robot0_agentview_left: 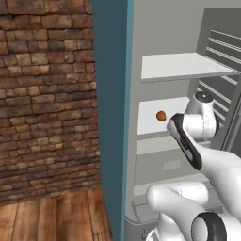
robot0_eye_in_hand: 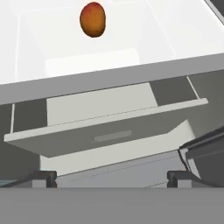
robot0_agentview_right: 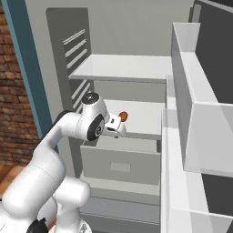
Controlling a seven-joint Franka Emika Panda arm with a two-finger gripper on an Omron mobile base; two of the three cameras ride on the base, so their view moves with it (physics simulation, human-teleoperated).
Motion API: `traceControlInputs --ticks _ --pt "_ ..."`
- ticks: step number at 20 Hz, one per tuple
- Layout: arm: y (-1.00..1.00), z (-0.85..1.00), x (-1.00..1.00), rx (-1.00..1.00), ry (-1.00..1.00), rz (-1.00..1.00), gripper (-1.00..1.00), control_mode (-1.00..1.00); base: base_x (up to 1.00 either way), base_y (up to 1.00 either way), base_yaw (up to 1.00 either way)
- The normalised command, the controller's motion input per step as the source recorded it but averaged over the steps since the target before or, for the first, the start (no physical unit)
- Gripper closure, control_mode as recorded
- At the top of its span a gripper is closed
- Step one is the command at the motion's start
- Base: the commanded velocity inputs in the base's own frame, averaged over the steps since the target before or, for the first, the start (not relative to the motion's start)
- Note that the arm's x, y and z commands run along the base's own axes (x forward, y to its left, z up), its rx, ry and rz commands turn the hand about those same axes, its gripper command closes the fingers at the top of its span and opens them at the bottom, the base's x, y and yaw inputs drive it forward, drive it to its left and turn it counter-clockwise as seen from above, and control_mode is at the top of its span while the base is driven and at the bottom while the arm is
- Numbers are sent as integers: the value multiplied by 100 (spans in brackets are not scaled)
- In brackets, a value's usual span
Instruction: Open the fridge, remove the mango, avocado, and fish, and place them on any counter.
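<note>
Gripper (robot0_eye_in_hand: pixel 112 177) spread wide, empty, aimed toward the mango (robot0_eye_in_hand: pixel 92 19). Mango sits at 12 o'clock in hand view, on the fridge (robot0_agentview_left: pixel 113 117) shelf (robot0_eye_in_hand: pixel 144 39). You'll likely jam fingers into the shelf lip unless you raise first.

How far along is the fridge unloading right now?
Done: the fridge stands open. In hand: the gripper is open and empty at the front of the middle shelf, aimed toward the mango, which sits on that shelf untouched. Left: grasp the mango and carry it to a counter. The avocado and fish are not visible here.
</note>
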Motion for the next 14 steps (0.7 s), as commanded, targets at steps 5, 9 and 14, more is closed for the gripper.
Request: traceControlInputs --ticks 5,9,14 --pt "0 -1 56 0 0 6 -100 -100 0 0 0" --pt "1 0 65 0 0 5 -100 -100 0 0 0" --pt "0 -2 70 0 1 3 -100 -100 0 0 0"
